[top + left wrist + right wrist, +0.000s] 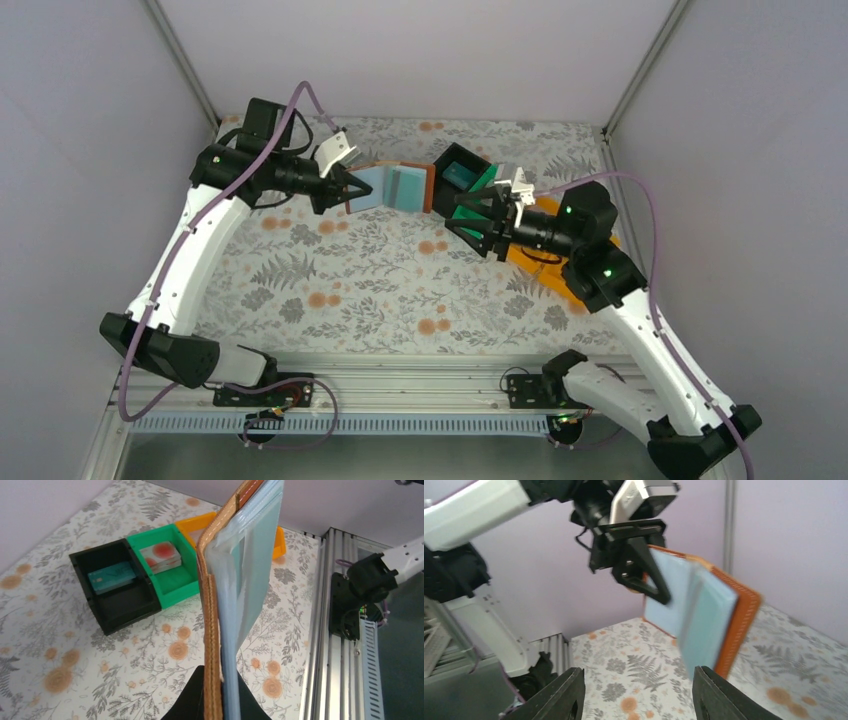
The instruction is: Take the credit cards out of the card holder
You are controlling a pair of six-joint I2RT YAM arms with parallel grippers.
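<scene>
Where the left hand (347, 190) clamps its 9 o'clock edge, the card holder (395, 187) hangs open above the counter (380, 290); at 4 o'clock the right hand (468, 218) hovers, fingers (561, 695) apart; a teal credit card (111, 576) lies in the black bin (82, 562)

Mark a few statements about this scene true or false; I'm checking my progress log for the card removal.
1. The left gripper holds the card holder open in the air. True.
2. The right gripper is shut on a card. False: it is open and empty.
3. A teal card lies in the black bin. True.
4. The green bin is empty. False: a pale card with red blotches lies in it.
</scene>
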